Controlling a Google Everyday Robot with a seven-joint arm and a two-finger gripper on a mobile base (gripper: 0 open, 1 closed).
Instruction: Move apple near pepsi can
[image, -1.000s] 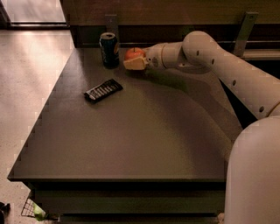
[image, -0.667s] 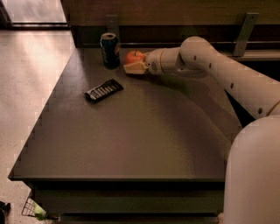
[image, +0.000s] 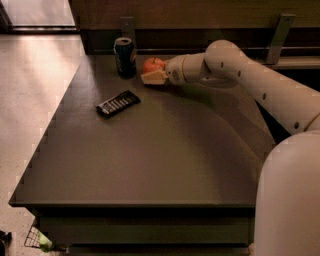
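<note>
The red-orange apple (image: 153, 64) is at the far middle of the dark table (image: 150, 165), just right of the pepsi can (image: 125, 57). The can is a dark blue upright can with a silver top, and a small gap separates it from the apple. My gripper (image: 151, 73) reaches in from the right and is opening around the apple, low at the table surface. Its pale near finger (image: 154, 77) crosses the apple's lower front. The far finger is hidden behind the apple.
A flat black bar with white lettering (image: 118, 103) lies in front of the can, to the left. A dark wall with metal brackets (image: 279, 35) runs behind the table. My arm (image: 260, 85) spans the far right side. The floor lies off the left edge.
The arm has shifted slightly down with the apple, keeping it about as close to the can. The can and the black bar have not moved.
</note>
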